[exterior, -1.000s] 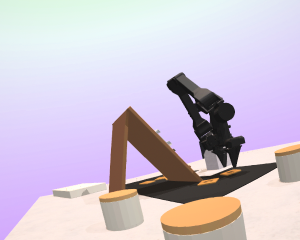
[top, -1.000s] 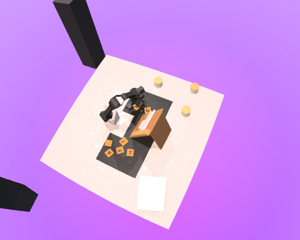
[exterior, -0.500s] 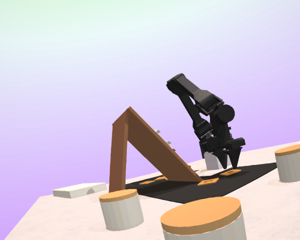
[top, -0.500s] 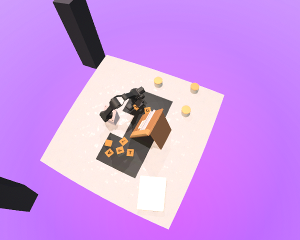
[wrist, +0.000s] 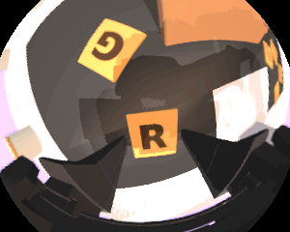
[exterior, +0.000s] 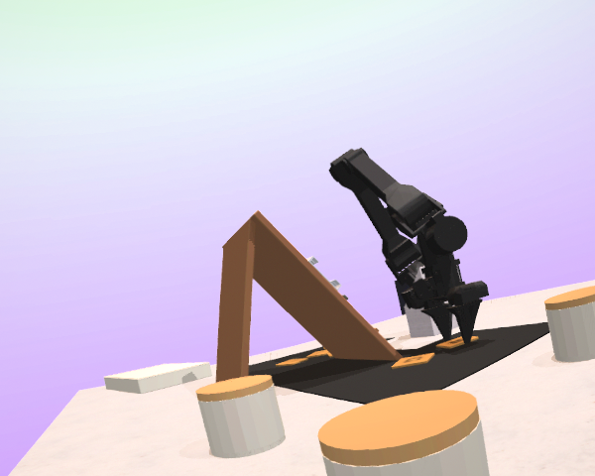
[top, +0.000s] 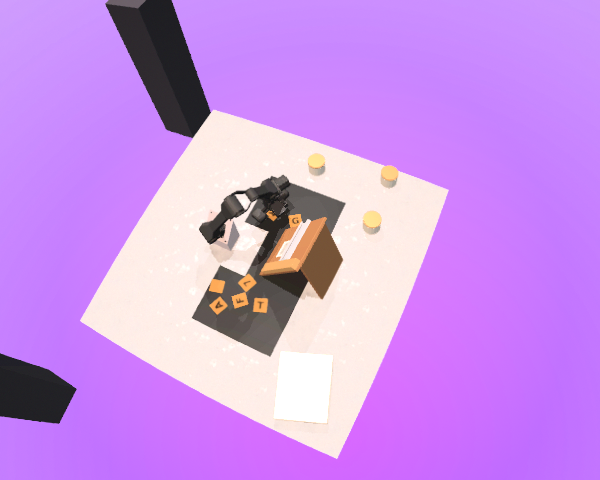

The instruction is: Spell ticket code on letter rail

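My gripper [top: 273,213] [exterior: 454,335] [wrist: 153,141] is open and points down at the dark mat [top: 322,204] [exterior: 498,342]. Its fingertips stand on either side of the orange R tile [top: 272,216] [exterior: 457,342] [wrist: 153,133], which lies flat on the mat. The G tile [top: 294,220] [exterior: 413,360] [wrist: 110,48] lies flat close by, next to the board. The brown sloping board [top: 318,255] [exterior: 297,287] [wrist: 203,7] carries the white letter rail [top: 293,241]. Several more tiles lie at the mat's near end, among them A [top: 218,304], F [top: 240,299] and T [top: 259,304].
A small grey-white upright block [top: 232,235] [exterior: 419,324] stands by the arm's base. Three cork-topped jars [top: 316,163] [top: 389,175] [top: 371,221] stand behind the board. A white slab [top: 303,387] [exterior: 157,375] lies near the counter's front edge. Two dark pillars [top: 158,62] [top: 16,384] stand off the counter.
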